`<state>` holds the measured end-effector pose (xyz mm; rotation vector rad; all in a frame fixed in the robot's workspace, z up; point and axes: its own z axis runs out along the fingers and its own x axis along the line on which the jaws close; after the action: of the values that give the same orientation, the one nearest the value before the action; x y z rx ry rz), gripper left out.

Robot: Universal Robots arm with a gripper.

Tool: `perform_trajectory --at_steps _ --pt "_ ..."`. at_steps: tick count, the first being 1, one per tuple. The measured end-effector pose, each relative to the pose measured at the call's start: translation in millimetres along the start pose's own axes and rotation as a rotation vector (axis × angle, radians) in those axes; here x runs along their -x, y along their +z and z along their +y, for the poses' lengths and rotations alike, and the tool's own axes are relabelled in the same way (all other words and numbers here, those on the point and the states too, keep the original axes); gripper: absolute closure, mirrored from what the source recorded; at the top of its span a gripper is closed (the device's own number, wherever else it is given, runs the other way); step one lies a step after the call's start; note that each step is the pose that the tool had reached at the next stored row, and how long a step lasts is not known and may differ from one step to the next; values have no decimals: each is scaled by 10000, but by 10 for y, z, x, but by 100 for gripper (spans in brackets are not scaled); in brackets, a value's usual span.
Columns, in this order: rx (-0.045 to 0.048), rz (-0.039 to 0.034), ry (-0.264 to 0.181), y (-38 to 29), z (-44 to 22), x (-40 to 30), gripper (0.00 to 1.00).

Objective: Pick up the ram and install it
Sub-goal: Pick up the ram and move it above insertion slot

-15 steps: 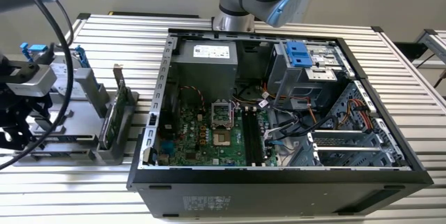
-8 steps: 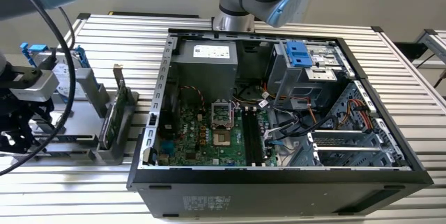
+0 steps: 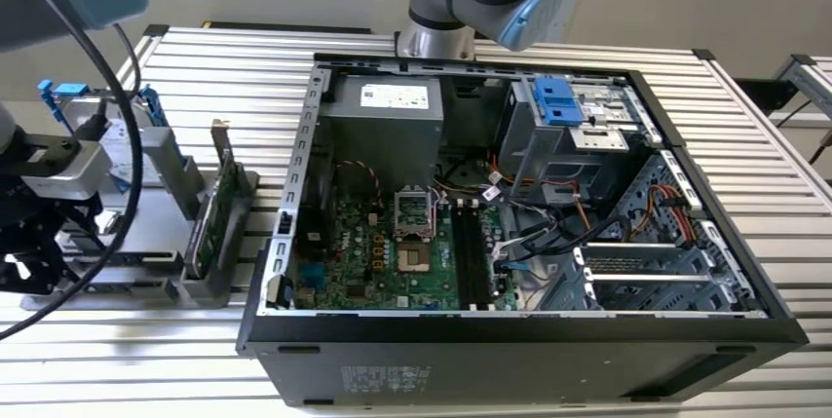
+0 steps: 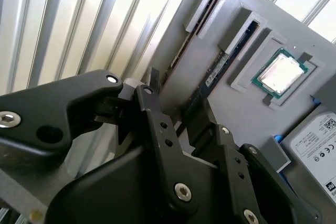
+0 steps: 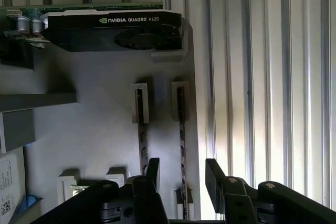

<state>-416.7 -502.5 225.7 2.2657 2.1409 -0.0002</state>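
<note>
Hovering gripper (image 5: 184,179): low over the grey fixture (image 5: 94,124), at the fixture's edge next to the slatted table (image 5: 262,77); on the exterior view's left.
Jaws: wide apart, holding nothing; one finger (image 5: 153,171) stands on each side of the ram, and whether either touches it cannot be told.
Ram (image 5: 181,129): upright on edge in the fixture's outermost slot, between the two fingers.
Second stick (image 4: 212,74): in the fixture's next slot, just beside the ram.
Processor (image 4: 283,72): flat in a fixture recess, past the second stick.
Hard drive (image 4: 320,140): on the fixture, near the processor.
Expansion card (image 3: 214,213): upright on the fixture's end towards the case.
Computer case (image 3: 520,340): open, beside the fixture on the exterior view's right, motherboard (image 3: 377,252) exposed.
</note>
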Motion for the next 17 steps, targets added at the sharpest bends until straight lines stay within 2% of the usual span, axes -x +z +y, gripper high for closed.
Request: perform_trajectory --at_steps 9,17 --pt "-1 0 0 21 0 2 0" --pt "-2 0 -1 74 -1 2 0"
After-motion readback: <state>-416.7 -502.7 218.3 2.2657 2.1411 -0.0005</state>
